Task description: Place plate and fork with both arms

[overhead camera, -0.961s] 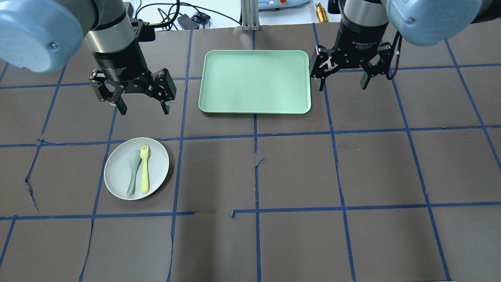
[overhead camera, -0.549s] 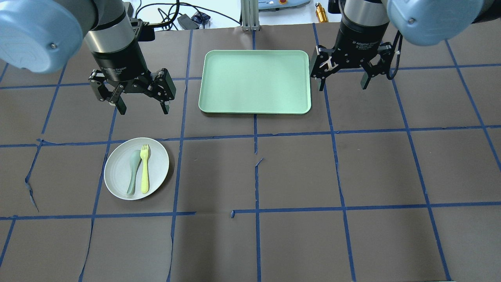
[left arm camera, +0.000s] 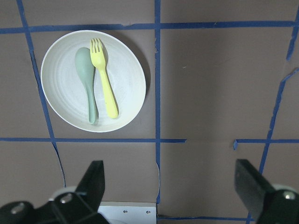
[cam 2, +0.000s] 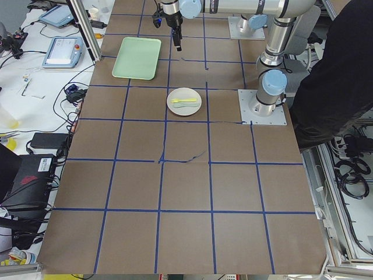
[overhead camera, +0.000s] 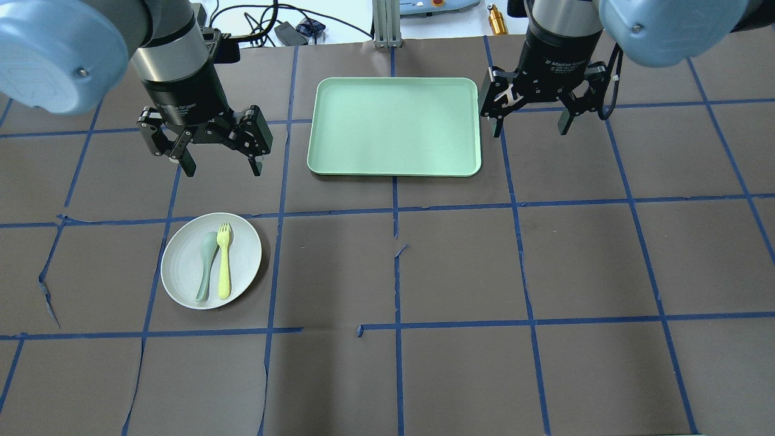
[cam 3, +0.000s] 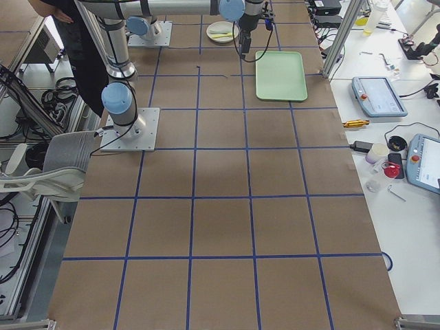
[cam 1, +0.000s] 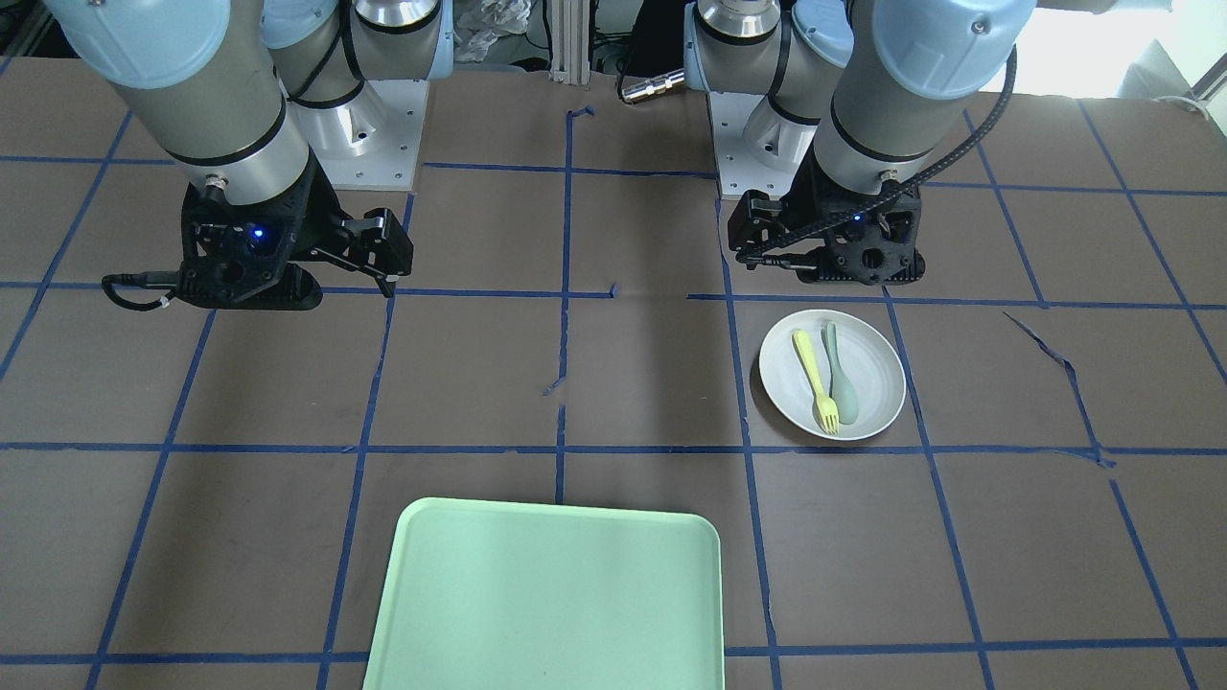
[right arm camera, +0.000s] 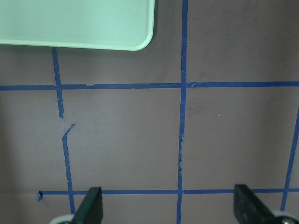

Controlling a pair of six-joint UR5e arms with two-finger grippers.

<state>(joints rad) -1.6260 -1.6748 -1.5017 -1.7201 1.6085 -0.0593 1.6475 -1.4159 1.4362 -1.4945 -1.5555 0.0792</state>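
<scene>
Brown-papered table [overhead camera: 460, 266] with blue tape grid; both grippers hang spread wide and hold nothing, either side of the tray [overhead camera: 393, 126].

Plate [overhead camera: 181, 275] sits on the robot's side of the tray, off past its left corner, well apart from it. Fork [overhead camera: 224, 266] lies flat in the plate, spoon [overhead camera: 207, 263] just beside it. Left gripper [overhead camera: 223, 171] hovers by the tray's left edge, between tray and plate; right gripper [overhead camera: 531, 130] hovers by the tray's right edge. Plate looks light, stiff and smooth, so pinch the raised rim. Fork looks thin, light plastic, so grip across the mid-handle, though the spoon crowds that side. Route from plate to tray looks open, and nothing lies in the tray.
</scene>
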